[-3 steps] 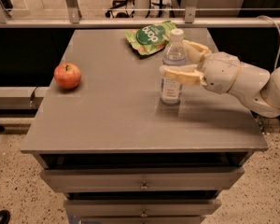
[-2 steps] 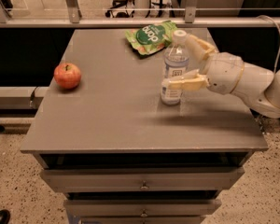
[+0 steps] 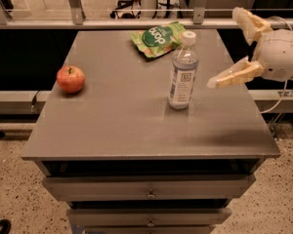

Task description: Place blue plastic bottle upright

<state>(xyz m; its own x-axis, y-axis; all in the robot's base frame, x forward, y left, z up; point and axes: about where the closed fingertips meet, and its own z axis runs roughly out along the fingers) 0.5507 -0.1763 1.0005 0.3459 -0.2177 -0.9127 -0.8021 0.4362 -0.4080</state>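
Observation:
The blue plastic bottle (image 3: 182, 71) stands upright on the grey table (image 3: 127, 126), right of centre, white cap on top and label facing me. My gripper (image 3: 229, 45) is to the right of the bottle, above the table's right edge, clear of it. It is open and empty: one cream finger (image 3: 234, 74) points left and low, the other (image 3: 249, 21) sticks up and back.
A red apple (image 3: 71, 78) sits near the table's left edge. A green snack bag (image 3: 158, 37) lies at the back, just behind the bottle. Drawers run below the tabletop. A rail and a cable lie to the right.
My gripper was around the bottle, let go of it and has drawn back to the right. The bottle stays standing where it was.

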